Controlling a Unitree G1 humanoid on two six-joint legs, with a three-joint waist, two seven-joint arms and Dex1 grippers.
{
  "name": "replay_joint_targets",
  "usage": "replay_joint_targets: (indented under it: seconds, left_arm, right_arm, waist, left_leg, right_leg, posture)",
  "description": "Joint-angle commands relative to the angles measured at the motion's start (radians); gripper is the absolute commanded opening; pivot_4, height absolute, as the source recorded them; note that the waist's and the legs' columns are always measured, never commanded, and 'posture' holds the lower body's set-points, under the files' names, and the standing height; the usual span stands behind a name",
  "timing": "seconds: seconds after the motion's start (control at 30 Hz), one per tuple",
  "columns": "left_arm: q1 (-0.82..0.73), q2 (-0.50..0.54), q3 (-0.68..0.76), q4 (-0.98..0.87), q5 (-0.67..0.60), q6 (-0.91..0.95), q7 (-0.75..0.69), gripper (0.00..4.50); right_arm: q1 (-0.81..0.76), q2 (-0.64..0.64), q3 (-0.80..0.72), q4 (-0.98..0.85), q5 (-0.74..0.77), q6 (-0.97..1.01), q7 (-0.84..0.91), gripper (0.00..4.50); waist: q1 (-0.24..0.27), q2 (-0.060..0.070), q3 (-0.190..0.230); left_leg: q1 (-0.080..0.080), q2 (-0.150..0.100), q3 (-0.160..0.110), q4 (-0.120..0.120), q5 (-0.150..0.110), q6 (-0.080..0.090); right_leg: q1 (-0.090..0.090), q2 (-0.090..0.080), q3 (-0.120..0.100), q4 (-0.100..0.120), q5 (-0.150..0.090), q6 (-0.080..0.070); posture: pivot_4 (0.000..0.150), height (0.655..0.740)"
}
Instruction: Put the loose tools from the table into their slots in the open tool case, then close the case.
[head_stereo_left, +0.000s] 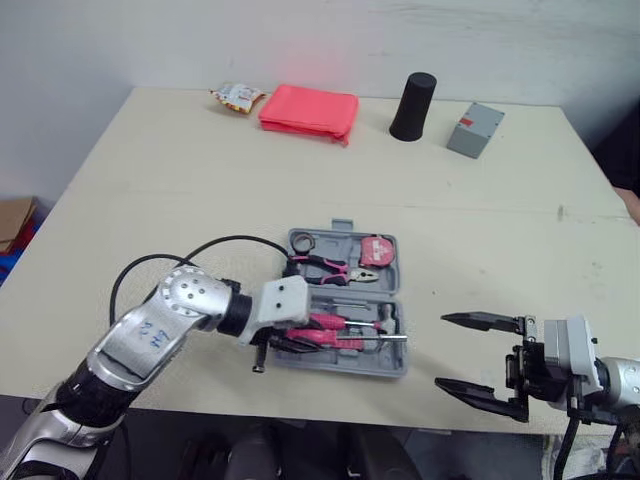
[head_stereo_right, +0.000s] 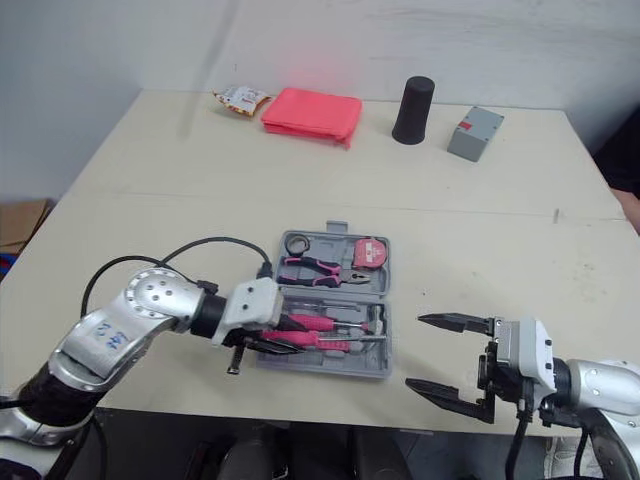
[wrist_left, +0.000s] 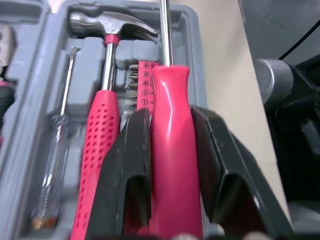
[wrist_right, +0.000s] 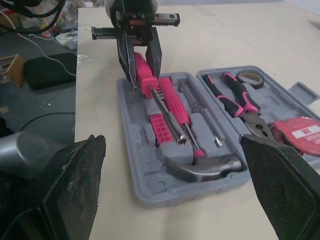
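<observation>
Gripping glossy pink screwdriver (wrist_left: 170, 130), left hand (wrist_right: 144, 75) over moulded grey case (wrist_right: 131, 150).

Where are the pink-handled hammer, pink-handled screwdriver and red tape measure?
Pink-handled hammer (wrist_right: 174, 104): right wrist view, dotted grip.
Pink-handled screwdriver (wrist_left: 170, 145): left wrist view, smooth handle.
Red tape measure (head_stereo_left: 377, 251): left eye view, top face.

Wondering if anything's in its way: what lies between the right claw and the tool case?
Nothing: only bare table separates the right gripper from the tool case, seen in the left eye view.
</observation>
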Motion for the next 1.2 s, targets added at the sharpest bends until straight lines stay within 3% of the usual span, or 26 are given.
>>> replay_joint_targets:
  seconds: [0.03, 0.47, 0.67, 0.73, 0.83, 1.07, 1.1, 1.17, 1.2]
  left_arm:
    - [-0.028, 0.001, -0.054, -0.011, 0.040, 0.005, -0.008, 0.54]
    - [-0.052, -0.016, -0.131, 0.018, 0.140, 0.043, 0.028, 0.54]
    - [-0.051, -0.022, -0.126, -0.007, 0.106, 0.092, 0.006, 0.54]
    - [-0.049, -0.027, -0.117, -0.017, 0.099, 0.092, 0.008, 1.56]
    - [-0.052, -0.050, -0.066, -0.015, 0.073, 0.035, 0.005, 2.67]
    - [-0.035, -0.054, 0.060, 0.008, -0.040, -0.094, -0.078, 2.67]
    - [-0.010, -0.084, 0.096, 0.028, -0.068, -0.159, -0.082, 2.27]
    - [0.036, -0.126, 0.146, 0.060, -0.114, -0.232, -0.093, 1.94]
    - [0.070, -0.140, 0.159, 0.088, -0.120, -0.297, -0.110, 1.51]
  right_arm:
    - [0.033, -0.014, -0.050, -0.038, -0.004, -0.002, 0.015, 4.50]
    - [0.057, 0.026, -0.084, -0.045, -0.002, -0.012, -0.018, 4.50]
    - [0.051, 0.032, -0.075, -0.036, -0.008, -0.021, -0.018, 4.50]
    - [0.046, 0.035, -0.069, -0.030, -0.013, -0.025, -0.018, 4.50]
    - [0.041, 0.041, -0.064, -0.022, -0.022, -0.032, -0.016, 4.50]
    - [0.031, 0.056, -0.056, 0.005, -0.040, -0.045, -0.006, 4.50]
    - [0.030, 0.060, -0.054, 0.012, -0.043, -0.049, -0.006, 4.50]
    - [0.029, 0.067, -0.051, 0.022, -0.047, -0.055, -0.005, 4.50]
    - [0.030, 0.072, -0.048, 0.029, -0.052, -0.060, -0.004, 4.50]
  waist:
    - [-0.002, 0.000, 0.000]
    - [0.006, 0.000, 0.000]
    - [0.011, 0.000, 0.000]
    - [0.013, 0.000, 0.000]
    - [0.018, 0.000, 0.000]
    - [0.021, 0.000, 0.000]
    - [0.021, 0.000, 0.000]
    - [0.020, 0.001, -0.001]
    - [0.020, 0.001, -0.001]
  left_leg:
    - [0.000, 0.000, 0.000, 0.000, 0.000, 0.000]
    - [0.002, 0.001, 0.000, 0.002, -0.002, 0.002]
    - [0.005, 0.001, 0.000, 0.001, -0.004, 0.003]
    - [0.005, 0.001, 0.000, 0.001, -0.004, 0.003]
    - [0.006, 0.001, 0.000, 0.001, -0.004, 0.003]
    - [0.005, 0.001, 0.000, 0.001, -0.005, 0.003]
    - [0.005, 0.001, 0.000, 0.001, -0.005, 0.003]
    - [0.005, 0.001, 0.000, 0.001, -0.005, 0.004]
    - [0.005, 0.001, 0.001, 0.001, -0.005, 0.004]
  right_leg:
    - [0.000, 0.000, 0.000, 0.000, 0.000, 0.000]
    - [0.003, 0.000, 0.000, -0.001, 0.000, 0.000]
    - [0.008, 0.000, 0.000, -0.003, 0.000, 0.000]
    - [0.008, 0.000, 0.000, -0.004, 0.000, 0.000]
    - [0.008, 0.000, 0.000, -0.004, 0.000, 0.000]
    - [0.008, -0.001, 0.000, -0.006, 0.000, 0.000]
    - [0.008, -0.001, 0.000, -0.006, 0.000, 0.000]
    - [0.009, -0.001, 0.000, -0.007, 0.001, 0.001]
    - [0.009, -0.001, 0.000, -0.008, 0.001, 0.001]
  posture:
    - [0.150, 0.7400]
    - [0.150, 0.7400]
    - [0.150, 0.7400]
    - [0.150, 0.7400]
    - [0.150, 0.7400]
    - [0.150, 0.7400]
    - [0.150, 0.7400]
    - [0.150, 0.7400]
    - [0.150, 0.7400]
